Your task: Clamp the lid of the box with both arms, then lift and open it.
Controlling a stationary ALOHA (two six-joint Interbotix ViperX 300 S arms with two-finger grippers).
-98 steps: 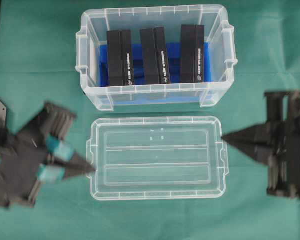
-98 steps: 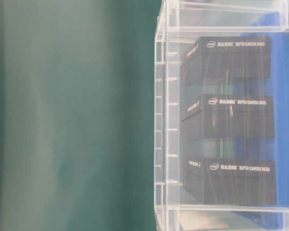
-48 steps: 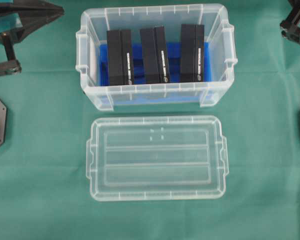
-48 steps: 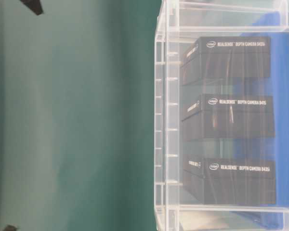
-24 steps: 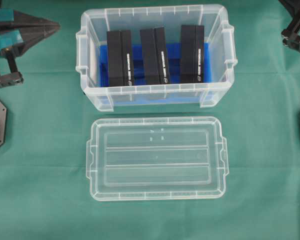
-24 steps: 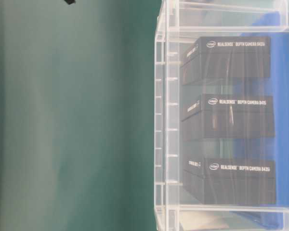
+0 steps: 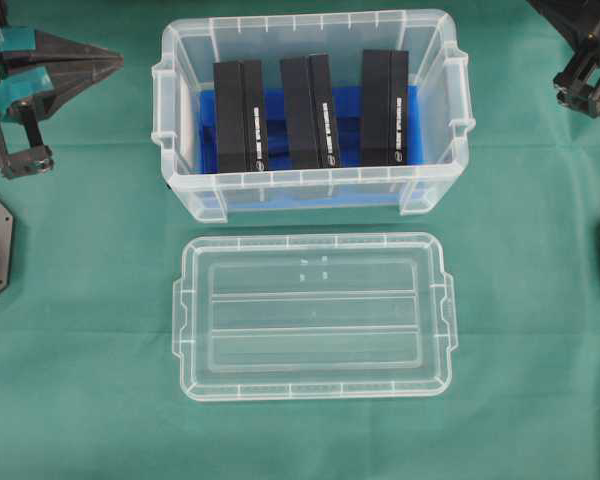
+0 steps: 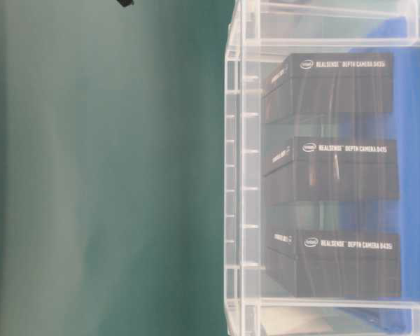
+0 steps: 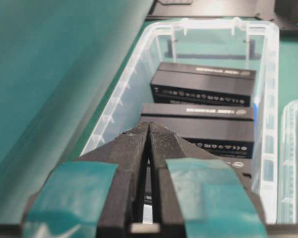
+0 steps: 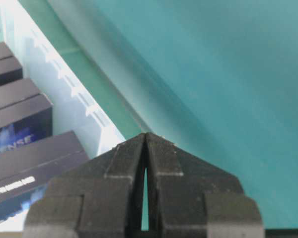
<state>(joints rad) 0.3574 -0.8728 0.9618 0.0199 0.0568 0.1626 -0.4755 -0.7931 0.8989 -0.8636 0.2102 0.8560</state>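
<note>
Lid off and flat on the green cloth (image 7: 80, 400), box open behind it.
The lid (image 7: 313, 316) lies just in front of the box (image 7: 310, 110), apart from it, with bare cloth on all sides. Left gripper (image 9: 149, 130) and right gripper (image 10: 145, 136) sit at the far corners, jaws pressed together and empty; the table-level view shows the packs' (image 8: 329, 171) labels.

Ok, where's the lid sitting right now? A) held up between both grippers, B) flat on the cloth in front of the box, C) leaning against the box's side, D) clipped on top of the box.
B: the lid lies flat on the green cloth, apart from the open box, touched by neither gripper.
</note>
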